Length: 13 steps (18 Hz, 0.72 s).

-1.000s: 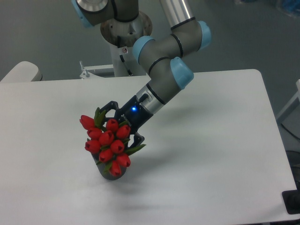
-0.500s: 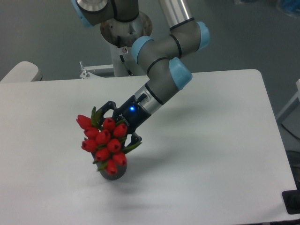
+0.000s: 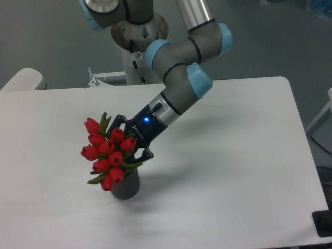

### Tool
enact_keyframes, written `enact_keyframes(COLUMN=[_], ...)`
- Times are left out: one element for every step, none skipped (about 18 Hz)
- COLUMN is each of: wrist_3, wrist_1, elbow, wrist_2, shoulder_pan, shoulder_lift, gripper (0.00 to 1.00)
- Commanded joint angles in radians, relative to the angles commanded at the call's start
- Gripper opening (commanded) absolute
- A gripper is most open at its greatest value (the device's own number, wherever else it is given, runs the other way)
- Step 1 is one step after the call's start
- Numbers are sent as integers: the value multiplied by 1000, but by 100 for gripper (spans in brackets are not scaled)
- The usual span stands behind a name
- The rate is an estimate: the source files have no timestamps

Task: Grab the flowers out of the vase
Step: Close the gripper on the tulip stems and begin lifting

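Observation:
The flowers (image 3: 106, 153), a tight bunch of red tulip buds with green leaves, lean to the left above the vase (image 3: 125, 185), a small dark grey cylinder standing on the white table (image 3: 233, 155). The lowest buds and leaves still overlap the vase's left rim, and the stems are hidden. My gripper (image 3: 129, 139) reaches in from the upper right, with a blue light on its wrist. Its black fingers (image 3: 118, 120) are still partly open at the back of the bunch.
The arm's base (image 3: 137, 31) stands behind the table's far edge, with a metal bracket (image 3: 96, 79) beside it. A beige rounded object (image 3: 23, 80) sits off the far left corner. A black object (image 3: 322, 224) is at the lower right edge.
The gripper has hardly moved. The bunch has tilted left, so more of the vase now shows. The vase has stayed in place.

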Motion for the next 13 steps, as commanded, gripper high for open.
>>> enact_keyframes(wrist_3=[0, -2, 0, 0, -5, -8, -6, -8, -14, -27, -49, -72, -83], wrist_1=[0, 0, 0, 0, 0, 0, 0, 0, -2, -2, -2, 0, 0], elbow=[2, 2, 2, 5, 11, 17, 17, 18, 21, 31, 35, 37, 37], wrist_2=[0, 0, 0, 0, 0, 0, 0, 0, 0, 0, 0, 3, 3], shoulder_pan=[2, 3, 3, 5, 6, 11, 12, 15, 17, 24, 29, 31, 31], shoulder_lift=[0, 2, 2, 3, 3, 5, 6, 6, 6, 8, 9, 20, 28], gripper=[50, 49, 48, 47, 46, 46, 46, 45, 44, 44, 43, 36, 32])
